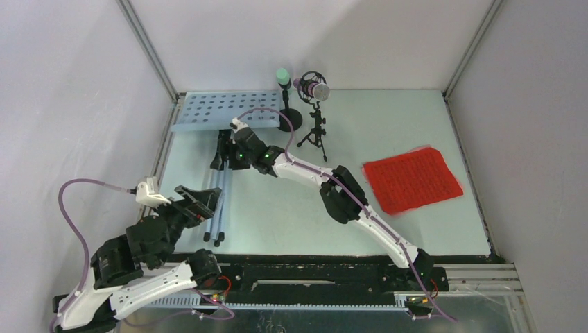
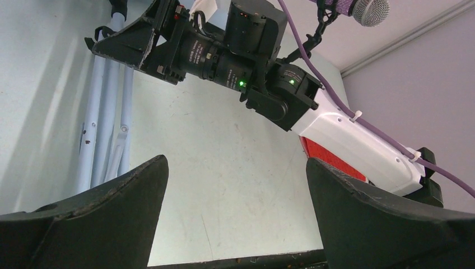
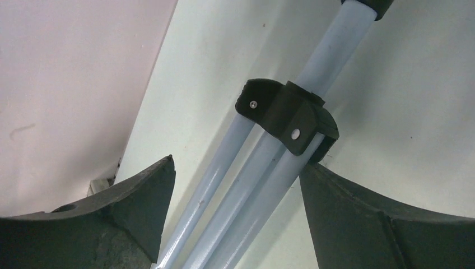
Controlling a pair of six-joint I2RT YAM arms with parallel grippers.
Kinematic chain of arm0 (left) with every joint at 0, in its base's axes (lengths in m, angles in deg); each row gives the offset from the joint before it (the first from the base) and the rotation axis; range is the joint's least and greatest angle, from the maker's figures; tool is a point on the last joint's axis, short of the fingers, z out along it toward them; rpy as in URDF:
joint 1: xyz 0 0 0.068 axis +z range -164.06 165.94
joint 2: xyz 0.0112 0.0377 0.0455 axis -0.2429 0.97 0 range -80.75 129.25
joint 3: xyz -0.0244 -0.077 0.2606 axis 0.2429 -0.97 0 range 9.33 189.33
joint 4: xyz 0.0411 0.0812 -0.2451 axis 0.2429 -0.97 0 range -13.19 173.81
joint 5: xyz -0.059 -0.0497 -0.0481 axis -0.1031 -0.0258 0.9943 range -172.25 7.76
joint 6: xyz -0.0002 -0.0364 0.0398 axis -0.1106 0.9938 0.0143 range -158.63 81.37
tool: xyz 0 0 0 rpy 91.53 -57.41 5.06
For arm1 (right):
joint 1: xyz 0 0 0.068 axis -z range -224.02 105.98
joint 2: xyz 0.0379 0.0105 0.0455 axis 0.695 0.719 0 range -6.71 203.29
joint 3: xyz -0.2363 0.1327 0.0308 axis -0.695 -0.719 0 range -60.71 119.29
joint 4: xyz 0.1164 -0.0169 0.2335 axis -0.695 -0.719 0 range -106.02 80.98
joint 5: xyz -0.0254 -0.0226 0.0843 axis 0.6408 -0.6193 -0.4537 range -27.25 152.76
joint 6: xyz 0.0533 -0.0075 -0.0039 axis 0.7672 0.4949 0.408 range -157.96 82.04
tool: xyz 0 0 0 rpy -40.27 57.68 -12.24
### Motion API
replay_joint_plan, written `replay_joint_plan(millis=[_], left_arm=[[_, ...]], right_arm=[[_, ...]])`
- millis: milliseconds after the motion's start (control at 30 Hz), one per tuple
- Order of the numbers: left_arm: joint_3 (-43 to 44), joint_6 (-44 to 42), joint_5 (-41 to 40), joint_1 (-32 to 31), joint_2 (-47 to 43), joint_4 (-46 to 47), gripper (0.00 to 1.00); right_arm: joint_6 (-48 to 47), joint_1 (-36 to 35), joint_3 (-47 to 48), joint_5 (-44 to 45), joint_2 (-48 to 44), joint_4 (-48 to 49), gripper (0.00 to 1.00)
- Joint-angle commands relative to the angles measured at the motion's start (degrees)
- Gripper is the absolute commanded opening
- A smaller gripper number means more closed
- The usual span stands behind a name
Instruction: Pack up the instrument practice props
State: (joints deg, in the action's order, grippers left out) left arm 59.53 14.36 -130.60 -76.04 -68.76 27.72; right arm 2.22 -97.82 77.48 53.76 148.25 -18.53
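The blue-grey tripod (image 1: 216, 201) lies folded on the table, its legs (image 3: 246, 190) bundled under a black collar (image 3: 288, 115). My right gripper (image 1: 227, 147) straddles those legs just below the collar, jaws open (image 3: 235, 174) with a gap on the left side. My left gripper (image 1: 200, 205) hovers by the lower legs (image 2: 106, 129), open (image 2: 235, 168) with only bare table between its fingers. The pale blue perforated music desk (image 1: 225, 109) lies flat at the back left. A mint microphone (image 1: 283, 75) and a glittery purple microphone (image 1: 315, 89) stand on black mounts. A red score sheet (image 1: 412, 178) lies to the right.
White walls with metal corner posts (image 1: 149, 55) close in the table on three sides. My right arm (image 2: 224, 50) stretches diagonally across the middle of the table. The black rail (image 1: 312, 274) of the arm bases runs along the near edge.
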Motion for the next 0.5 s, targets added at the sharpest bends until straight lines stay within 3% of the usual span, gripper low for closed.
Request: replay_joint_plan(millis=[0,133,267,467], left_arm=[[0.3,-0.9,-1.4,-0.1,-0.2,-0.7,1.00],[1.0,-2.2,-1.1,-0.1,1.2,-1.0,1.00],[1.3,-3.4,-1.4,-0.1,3.0,-1.5,1.00],[3.3,-5.9,-2.8,-0.1,4.4,-1.5,1.00]], right_arm=[[-5.6,-1.0,1.3,-4.7,-3.8,3.4,0.88],[-9.6,-1.5,0.5,-8.3,-5.9,1.9,0.89],[-15.9,-2.4,-5.8,0.8,-12.8,-3.6,0.89],[-24.2,-3.1,-30.3,14.3,-32.5,1.6,0.89]])
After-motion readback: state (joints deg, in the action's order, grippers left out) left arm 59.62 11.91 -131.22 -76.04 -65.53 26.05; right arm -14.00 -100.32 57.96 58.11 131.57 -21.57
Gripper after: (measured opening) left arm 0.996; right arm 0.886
